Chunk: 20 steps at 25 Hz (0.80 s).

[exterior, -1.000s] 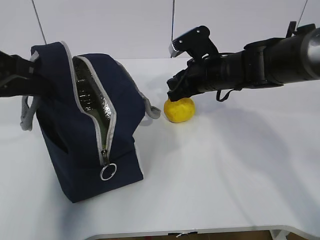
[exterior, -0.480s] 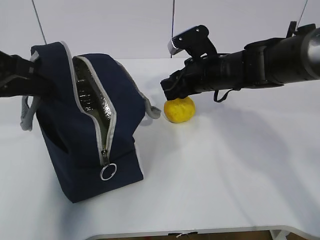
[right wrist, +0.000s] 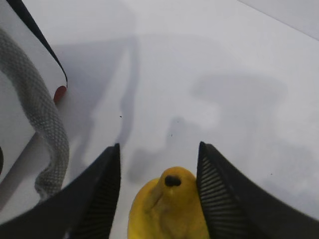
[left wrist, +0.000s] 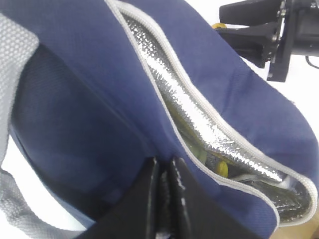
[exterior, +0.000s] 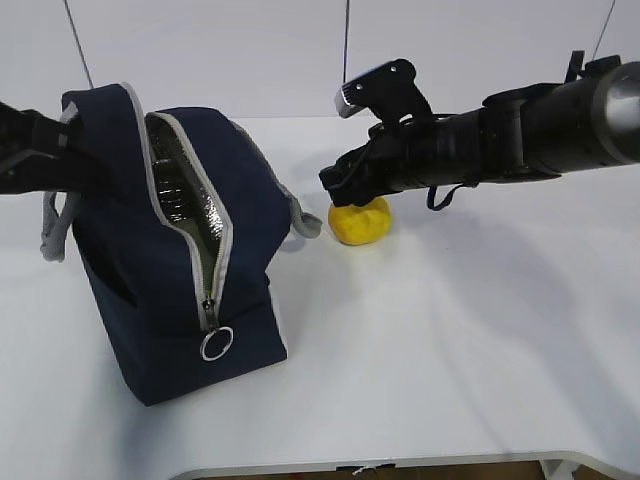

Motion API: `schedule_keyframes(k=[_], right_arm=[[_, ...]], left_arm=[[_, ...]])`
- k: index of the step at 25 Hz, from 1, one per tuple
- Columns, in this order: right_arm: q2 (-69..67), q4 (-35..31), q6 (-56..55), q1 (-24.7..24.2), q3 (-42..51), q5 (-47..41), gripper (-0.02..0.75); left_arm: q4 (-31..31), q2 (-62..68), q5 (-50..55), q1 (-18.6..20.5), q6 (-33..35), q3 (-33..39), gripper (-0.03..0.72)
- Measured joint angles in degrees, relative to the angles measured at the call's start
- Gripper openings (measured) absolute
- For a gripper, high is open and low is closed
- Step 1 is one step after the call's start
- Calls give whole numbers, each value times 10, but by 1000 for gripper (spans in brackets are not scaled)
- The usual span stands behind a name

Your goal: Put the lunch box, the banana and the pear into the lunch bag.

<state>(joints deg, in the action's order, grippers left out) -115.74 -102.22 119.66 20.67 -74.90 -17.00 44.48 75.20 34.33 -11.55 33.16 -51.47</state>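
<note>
Near the middle of the desk (exterior: 450, 330), just right of the lunch bag (exterior: 170, 250), the pear (exterior: 360, 220) was straddled by the spread jaws of the right gripper (right wrist: 158, 186), not yet clamped. The bag's fabric was pinched by the closed left gripper (left wrist: 164, 199), with its mouth held agape. A rounded, upright pear could be nudged aside or rolled if the jaws were closed off-centre, and a loose grip might let it be dropped short of the opening.

No readable text, seemingly.
</note>
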Motion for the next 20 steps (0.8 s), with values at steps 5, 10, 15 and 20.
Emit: schedule_keyframes(k=[5,10,15,20], right_arm=[[-1,-1,0,0,-2,12,382],[-1,-2,0,0,-3,13,241],[-1,-3,0,0,-4,13,177],[-1,-3,-1,0,-4,13,171]], left_arm=[[0,0,0,0,0,0,-1],[0,0,0,0,0,0,-1],[0,0,0,0,0,0,-1],[0,0,0,0,0,0,-1]])
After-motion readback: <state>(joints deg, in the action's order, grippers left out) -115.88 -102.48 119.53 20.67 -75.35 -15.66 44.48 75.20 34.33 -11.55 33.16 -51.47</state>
